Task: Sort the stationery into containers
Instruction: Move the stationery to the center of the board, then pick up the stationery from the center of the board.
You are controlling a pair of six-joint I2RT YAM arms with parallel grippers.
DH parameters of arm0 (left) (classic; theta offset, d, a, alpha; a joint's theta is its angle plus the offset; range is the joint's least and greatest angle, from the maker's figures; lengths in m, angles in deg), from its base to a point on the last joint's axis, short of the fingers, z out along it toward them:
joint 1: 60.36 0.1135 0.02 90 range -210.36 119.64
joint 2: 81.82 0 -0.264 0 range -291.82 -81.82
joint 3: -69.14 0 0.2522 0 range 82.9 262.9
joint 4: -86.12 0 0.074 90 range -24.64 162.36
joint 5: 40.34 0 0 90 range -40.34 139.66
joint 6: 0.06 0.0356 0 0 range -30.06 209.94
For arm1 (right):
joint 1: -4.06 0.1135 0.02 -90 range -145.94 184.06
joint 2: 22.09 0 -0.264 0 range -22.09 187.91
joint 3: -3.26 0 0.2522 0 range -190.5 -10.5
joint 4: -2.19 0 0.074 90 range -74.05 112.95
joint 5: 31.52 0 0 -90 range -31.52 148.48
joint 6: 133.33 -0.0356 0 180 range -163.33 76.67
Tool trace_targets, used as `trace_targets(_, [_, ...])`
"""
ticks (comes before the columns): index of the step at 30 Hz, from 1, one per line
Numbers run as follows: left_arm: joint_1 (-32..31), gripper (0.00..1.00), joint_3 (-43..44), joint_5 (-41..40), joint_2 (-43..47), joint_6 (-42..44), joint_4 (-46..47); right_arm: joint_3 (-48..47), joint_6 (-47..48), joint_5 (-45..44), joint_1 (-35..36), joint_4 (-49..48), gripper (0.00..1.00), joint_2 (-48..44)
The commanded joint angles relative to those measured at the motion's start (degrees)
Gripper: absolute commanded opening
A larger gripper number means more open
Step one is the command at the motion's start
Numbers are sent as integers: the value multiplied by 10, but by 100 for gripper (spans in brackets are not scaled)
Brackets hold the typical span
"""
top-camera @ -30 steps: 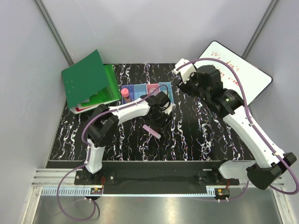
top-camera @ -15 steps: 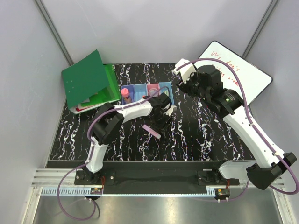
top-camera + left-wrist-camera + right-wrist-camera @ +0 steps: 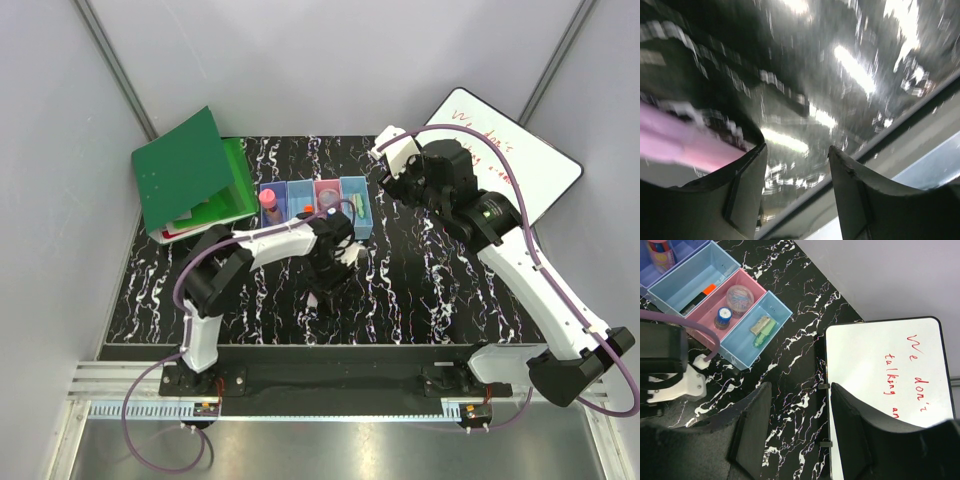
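Observation:
The four joined containers [image 3: 354,222] stand at the table's back middle and also show in the right wrist view [image 3: 740,357]. The purple-blue one holds a pink-capped bottle [image 3: 269,203]. The pink one holds a round grey piece [image 3: 738,294] and a small blue piece [image 3: 723,317]. The last light blue one holds a green highlighter [image 3: 762,330]. My left gripper [image 3: 322,290] is open and low over the table in front of the containers. In the blurred left wrist view, a pink marker [image 3: 680,145] lies just outside the left finger [image 3: 747,190], and nothing sits between the jaws. My right gripper [image 3: 801,386] is open and empty above the table.
A whiteboard with red writing [image 3: 510,150] leans at the back right, its edge just right of my right gripper [image 3: 384,162]. An open green folder [image 3: 190,175] stands at the back left. The left arm's cable crosses in front of the containers.
My left gripper has moved toward the near edge and down over the pink marker, which it now hides in the top view. The right arm has not moved.

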State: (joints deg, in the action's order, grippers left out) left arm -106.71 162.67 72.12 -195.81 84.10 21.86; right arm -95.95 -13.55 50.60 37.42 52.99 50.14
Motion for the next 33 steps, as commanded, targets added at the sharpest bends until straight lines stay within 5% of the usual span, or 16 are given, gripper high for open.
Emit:
trace_targets(1, [6, 56, -13, -4, 57, 45, -25, -4, 4, -2, -3, -32, 59, -16])
trace_targets(11, [7, 52, 34, -87, 89, 60, -3, -9, 4, 1, -3, -33, 59, -11])
trace_targets(33, [48, 51, 89, -137, -60, -28, 52, -1, 2, 1, -3, -32, 59, -6])
